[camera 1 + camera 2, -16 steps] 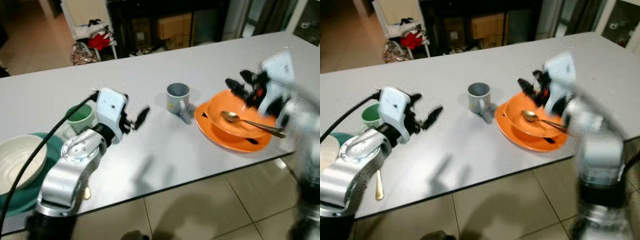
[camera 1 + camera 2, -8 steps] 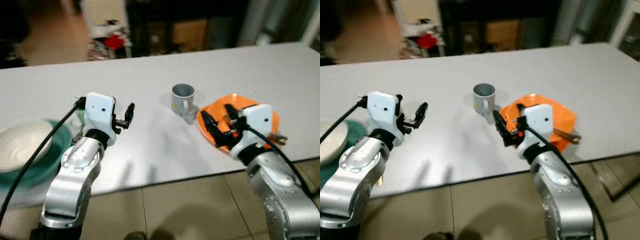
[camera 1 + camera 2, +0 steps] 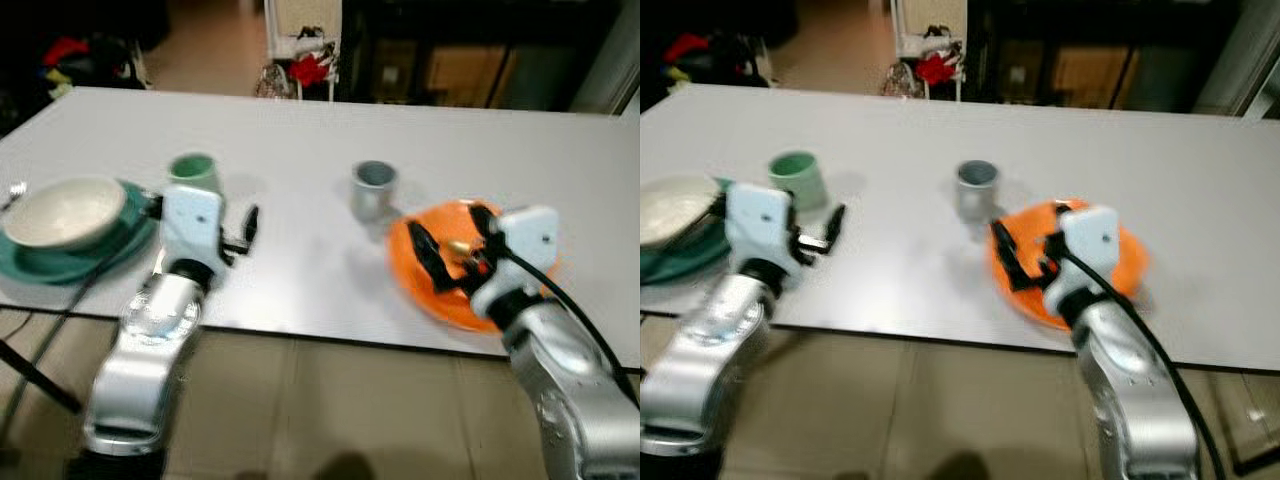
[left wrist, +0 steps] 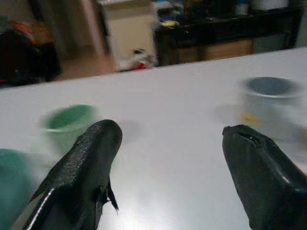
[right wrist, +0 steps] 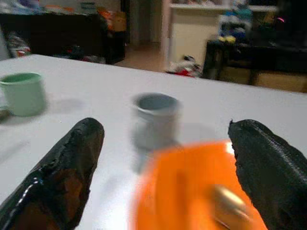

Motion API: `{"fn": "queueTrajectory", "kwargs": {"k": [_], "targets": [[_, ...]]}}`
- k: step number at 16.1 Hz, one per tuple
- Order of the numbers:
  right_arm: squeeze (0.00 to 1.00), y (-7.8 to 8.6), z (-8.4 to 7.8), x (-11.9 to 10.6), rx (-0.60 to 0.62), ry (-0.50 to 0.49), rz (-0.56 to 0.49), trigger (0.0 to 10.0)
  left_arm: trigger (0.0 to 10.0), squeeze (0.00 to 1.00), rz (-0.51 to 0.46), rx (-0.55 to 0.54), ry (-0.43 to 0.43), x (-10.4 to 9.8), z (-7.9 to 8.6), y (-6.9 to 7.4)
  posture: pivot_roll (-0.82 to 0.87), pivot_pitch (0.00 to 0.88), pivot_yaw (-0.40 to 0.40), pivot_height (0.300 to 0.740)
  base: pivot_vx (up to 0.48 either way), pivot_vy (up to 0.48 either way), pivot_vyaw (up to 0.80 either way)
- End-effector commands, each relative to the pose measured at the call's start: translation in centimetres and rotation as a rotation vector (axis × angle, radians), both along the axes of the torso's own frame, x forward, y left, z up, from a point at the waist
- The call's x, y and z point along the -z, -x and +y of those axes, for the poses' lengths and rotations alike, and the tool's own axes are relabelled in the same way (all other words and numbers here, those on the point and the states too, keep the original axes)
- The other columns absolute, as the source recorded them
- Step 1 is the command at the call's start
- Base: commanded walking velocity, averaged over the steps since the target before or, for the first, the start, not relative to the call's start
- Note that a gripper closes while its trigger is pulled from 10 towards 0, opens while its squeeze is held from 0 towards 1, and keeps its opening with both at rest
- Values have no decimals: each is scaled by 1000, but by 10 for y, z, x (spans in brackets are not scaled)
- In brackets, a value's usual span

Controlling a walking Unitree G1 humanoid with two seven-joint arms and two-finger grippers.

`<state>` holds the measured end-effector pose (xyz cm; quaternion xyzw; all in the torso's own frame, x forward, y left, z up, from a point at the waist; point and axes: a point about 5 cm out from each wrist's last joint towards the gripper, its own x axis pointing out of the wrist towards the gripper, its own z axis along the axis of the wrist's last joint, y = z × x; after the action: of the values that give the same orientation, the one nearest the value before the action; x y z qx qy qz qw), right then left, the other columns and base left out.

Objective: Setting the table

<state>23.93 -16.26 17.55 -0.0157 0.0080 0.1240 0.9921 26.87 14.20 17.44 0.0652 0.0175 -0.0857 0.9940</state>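
An orange plate [image 3: 455, 290] holding an orange bowl and a spoon [image 5: 224, 198] lies near the table's front edge on the right. My right gripper [image 3: 452, 243] hovers open well above it, with nothing between its fingers. A grey mug [image 3: 373, 189] stands behind the plate. On the left a white bowl [image 3: 60, 209] rests on a teal plate [image 3: 70, 263], with a green cup [image 3: 193, 170] beside it. My left gripper [image 3: 244, 230] is open and empty over bare table, in front of the green cup [image 4: 69, 123].
The grey table [image 3: 300, 270] runs wide, with its front edge close to me and tiled floor [image 3: 300, 400] below. Dark furniture, boxes and a white rack with red items [image 3: 305, 60] stand behind the far edge.
The camera has swung left, bringing the teal plate and green cup further into view. My right gripper has drawn back from reaching over the orange bowl toward the front edge. The left gripper stays open.
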Motion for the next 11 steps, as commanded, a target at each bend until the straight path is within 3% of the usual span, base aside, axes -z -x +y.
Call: {"fn": "queueTrajectory", "kwargs": {"k": [1,5,11], "targets": [[0,1,-1,-5,13,-19,-24,10000,10000,59,9,-11,-40,1,6,0,55,0,34,740,0,0,0],[0,5,0,-4,67,-64,-25,10000,10000,0,5,4,-68,0,10,-2,51,0,39,740,0,0,0],[0,6,-3,1,113,-59,3,10000,10000,0,-6,5,-80,-4,13,-7,42,0,49,740,0,0,0]]}}
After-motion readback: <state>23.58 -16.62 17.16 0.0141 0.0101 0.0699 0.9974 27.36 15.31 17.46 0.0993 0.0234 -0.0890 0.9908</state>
